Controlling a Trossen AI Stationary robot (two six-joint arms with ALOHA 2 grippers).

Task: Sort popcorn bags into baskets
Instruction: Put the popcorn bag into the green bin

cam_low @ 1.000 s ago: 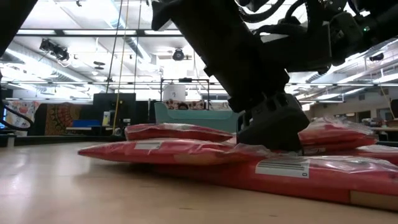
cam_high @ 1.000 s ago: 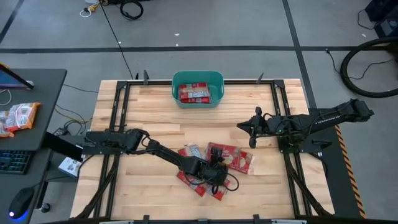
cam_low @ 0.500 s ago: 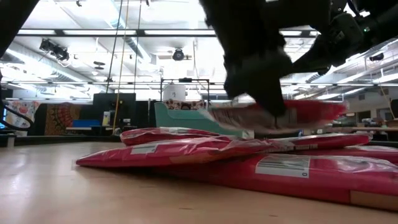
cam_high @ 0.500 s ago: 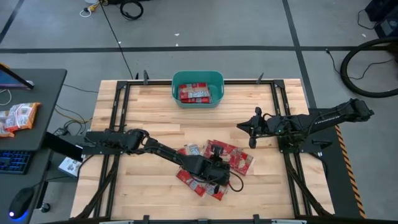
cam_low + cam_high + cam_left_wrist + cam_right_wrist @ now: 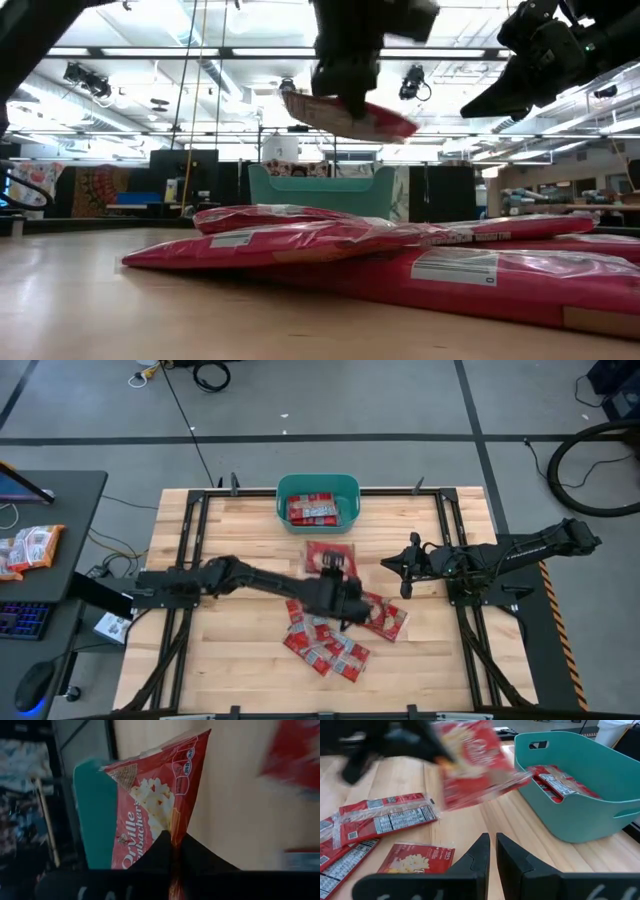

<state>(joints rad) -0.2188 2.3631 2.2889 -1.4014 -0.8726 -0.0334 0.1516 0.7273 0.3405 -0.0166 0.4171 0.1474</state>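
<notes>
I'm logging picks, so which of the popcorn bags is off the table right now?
The one pinched in the left gripper, a red popcorn bag held in the air between the pile and the teal basket. The others lie flat on the table or inside the basket.

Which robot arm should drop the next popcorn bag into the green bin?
The left. Its left gripper is shut on a flat red popcorn bag, lifted above the table, near the teal-green plastic bin. The right gripper holds nothing and waits at the side.
</notes>
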